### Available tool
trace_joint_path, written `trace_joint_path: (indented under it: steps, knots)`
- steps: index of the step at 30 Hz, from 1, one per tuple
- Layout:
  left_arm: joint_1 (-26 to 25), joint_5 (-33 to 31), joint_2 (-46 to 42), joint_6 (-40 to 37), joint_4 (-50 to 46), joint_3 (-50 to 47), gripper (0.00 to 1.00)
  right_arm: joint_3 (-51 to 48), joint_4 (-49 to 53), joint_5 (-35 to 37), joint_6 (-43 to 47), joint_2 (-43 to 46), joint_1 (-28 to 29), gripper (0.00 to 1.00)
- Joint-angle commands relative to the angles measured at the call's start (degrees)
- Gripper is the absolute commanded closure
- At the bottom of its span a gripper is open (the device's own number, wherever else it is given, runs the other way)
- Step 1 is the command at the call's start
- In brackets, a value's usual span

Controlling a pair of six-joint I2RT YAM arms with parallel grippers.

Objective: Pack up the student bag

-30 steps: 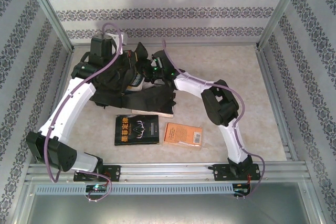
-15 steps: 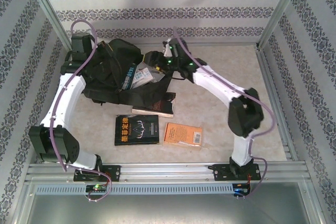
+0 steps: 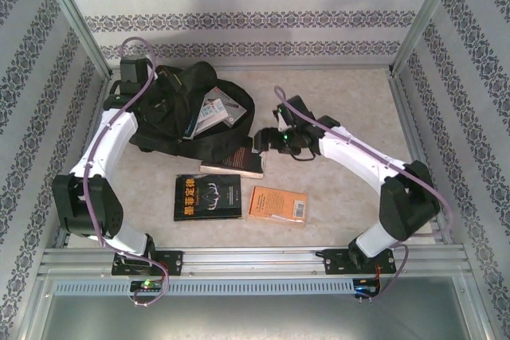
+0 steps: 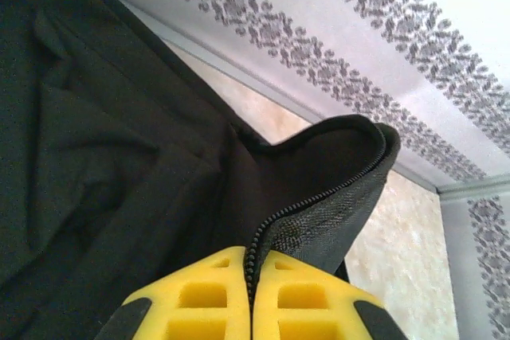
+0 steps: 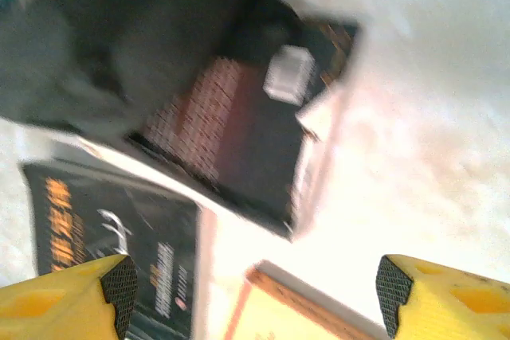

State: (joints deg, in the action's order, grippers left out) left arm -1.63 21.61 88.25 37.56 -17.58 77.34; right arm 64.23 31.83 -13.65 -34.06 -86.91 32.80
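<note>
- Black fabric heaped at the far left of the beige table [image 3: 351,93]: the student bag [image 3: 191,81], slumped on its side, mouth gaping toward the right, pale-covered books [image 3: 213,111] showing inside the opening.
- Left gripper [image 4: 251,302] clenched on the student bag's zippered rim, yellow pads [image 4: 199,304] pressed together, zip teeth running up from between them, dark lining folded away to the left.
- From above, left arm arching up the left side of the table, wrist at the bag's far-left corner, near the patterned wall [image 3: 239,13].
- Right gripper [image 3: 267,139] released, hovering just right of the bag's lower flap; in the wrist view, yellow fingertips [image 5: 446,300] spread wide toward either lower corner.
- Dark-covered book [image 3: 233,163] lying flat, its far edge tucked under the bag's near edge, just below and left of the right gripper.
- Black book with yellow lettering [image 3: 208,197] and orange book [image 3: 278,205] lying side by side closer to the arm bases, near each other but apart, both clear of the bag.
- Right wrist view heavily blurred; the dark cover, the black cover and an orange corner recognisable beneath the spread fingers.
</note>
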Motion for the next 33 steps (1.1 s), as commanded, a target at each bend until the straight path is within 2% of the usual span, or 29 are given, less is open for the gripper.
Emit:
trace_joint_path:
  steps: [1, 3, 6, 9, 12, 15, 20, 24, 28, 33]
  knots:
    - [-3.65, 4.75, -1.17, 0.84, -0.87, -2.85, 0.68, -5.72, 5.41, 2.19, -0.48, 6.15, 0.42, 0.2]
    - [-5.55, 4.5, -2.48, -0.3, -3.15, -3.77, 0.52, -9.89, 5.49, 1.91, -2.56, 8.92, 0.51, 0.2]
    - [-8.09, 3.15, -7.5, -1.88, -5.93, -6.33, 0.42, -15.52, 2.96, 1.37, -3.18, 12.96, 0.43, 0.19]
    - [-12.63, 0.96, -13.79, -3.34, -9.66, -9.54, 0.38, -16.21, 2.24, 0.17, -0.65, 12.95, -0.13, 0.18]
    - [-22.89, -3.05, -19.44, -3.36, -10.65, -16.38, 0.37, -15.55, 0.42, -0.52, -0.75, 10.22, -0.92, 0.18]
    - [-32.34, -2.14, -23.47, -1.26, -7.9, -25.54, 0.37, -17.05, -5.28, -3.79, -3.48, 7.69, -3.23, 0.18]
    - [-46.05, -2.0, -25.8, -3.68, -5.12, -34.16, 0.47, -18.12, -11.55, -10.1, -5.74, 3.4, -6.58, 0.18]
    - [-53.56, -0.99, -21.81, -6.35, -2.48, -36.84, 0.64, -17.15, -12.06, -11.34, -4.95, 0.06, -7.04, 0.2]
    - [-56.44, -0.04, -15.96, -8.15, -0.16, -37.39, 0.79, -17.97, -13.74, -11.36, -5.54, -1.46, -7.7, 0.21]
    - [-57.39, -0.45, -7.43, -10.3, -0.32, -34.48, 0.87, -19.12, -14.8, -10.84, -6.41, -2.03, -7.31, 0.22]
